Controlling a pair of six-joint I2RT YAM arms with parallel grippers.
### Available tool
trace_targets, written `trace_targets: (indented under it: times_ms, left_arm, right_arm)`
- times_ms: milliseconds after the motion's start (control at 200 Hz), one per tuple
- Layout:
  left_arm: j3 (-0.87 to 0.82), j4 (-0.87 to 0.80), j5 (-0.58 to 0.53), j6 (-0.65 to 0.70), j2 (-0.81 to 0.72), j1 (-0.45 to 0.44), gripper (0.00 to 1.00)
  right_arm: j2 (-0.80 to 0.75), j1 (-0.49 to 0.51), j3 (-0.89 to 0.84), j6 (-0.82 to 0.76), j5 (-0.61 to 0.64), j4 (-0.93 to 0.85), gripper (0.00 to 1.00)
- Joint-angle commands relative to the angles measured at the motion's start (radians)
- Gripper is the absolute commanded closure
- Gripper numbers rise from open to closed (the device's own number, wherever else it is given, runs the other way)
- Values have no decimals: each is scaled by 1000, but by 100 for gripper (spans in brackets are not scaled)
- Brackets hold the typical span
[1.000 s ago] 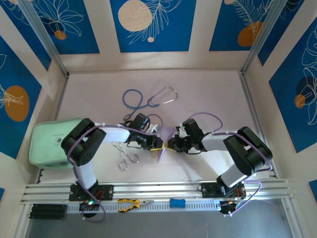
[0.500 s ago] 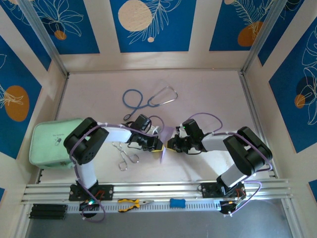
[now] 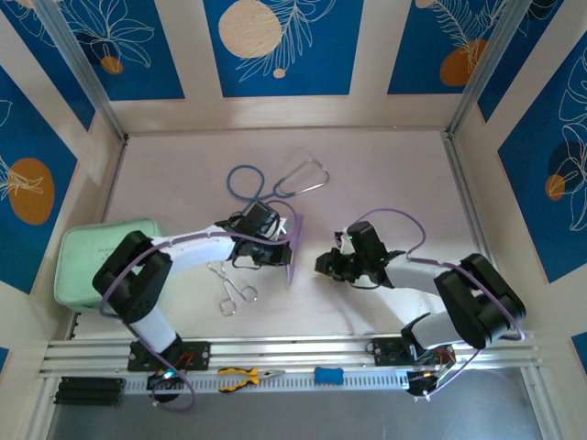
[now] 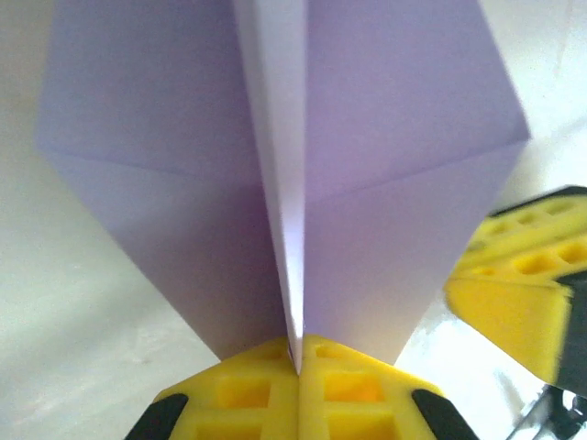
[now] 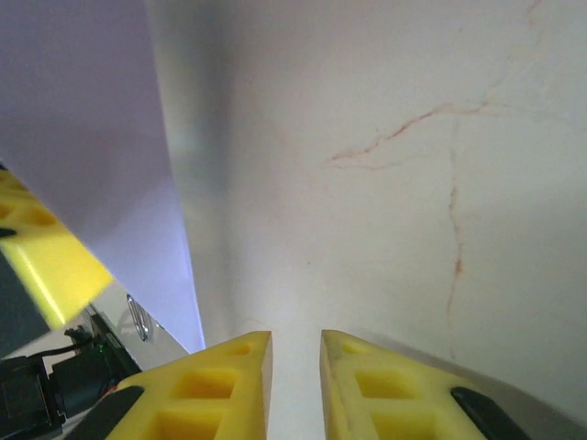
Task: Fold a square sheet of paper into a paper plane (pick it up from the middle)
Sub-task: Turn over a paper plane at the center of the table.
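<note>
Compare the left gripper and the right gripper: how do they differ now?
The left gripper is shut, its pads pinching the fold of the lilac paper; the right gripper stands slightly open with nothing between its fingers. The left gripper touches the paper; the right gripper is apart from it, facing the table. Both have yellow pads.

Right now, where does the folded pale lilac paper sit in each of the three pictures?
Top external: the folded pale lilac paper is mid-table, at the left tool.
Left wrist: upper and middle, pinched at the bottom by the shut left tool.
Right wrist: upper left, apart from the right tool.
Shared landmark: the left tool's yellow fingers, gripping the paper.
</note>
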Motion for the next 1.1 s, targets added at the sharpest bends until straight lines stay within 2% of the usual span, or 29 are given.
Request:
trace_targets:
  times_ms: [0,190,390,820,1095]
  left_arm:
    - [57,-196,-199,48,-6,-15,100]
    - [122,-294,-286,56,34,-41,100]
    - [132,-296,-264,54,70,-55,100]
    - [155,-305,-234,56,117,-68,90]
    - [156,-319,-274,54,91,-73,93]
  right_arm:
    - [-35,-4,-11,11,13,-31,75]
    - [-11,16,16,19,-14,-7,73]
    - [37,43,45,34,-32,36,69]
    - [62,51,49,36,-23,39,69]
    - [81,51,55,38,-28,44,69]
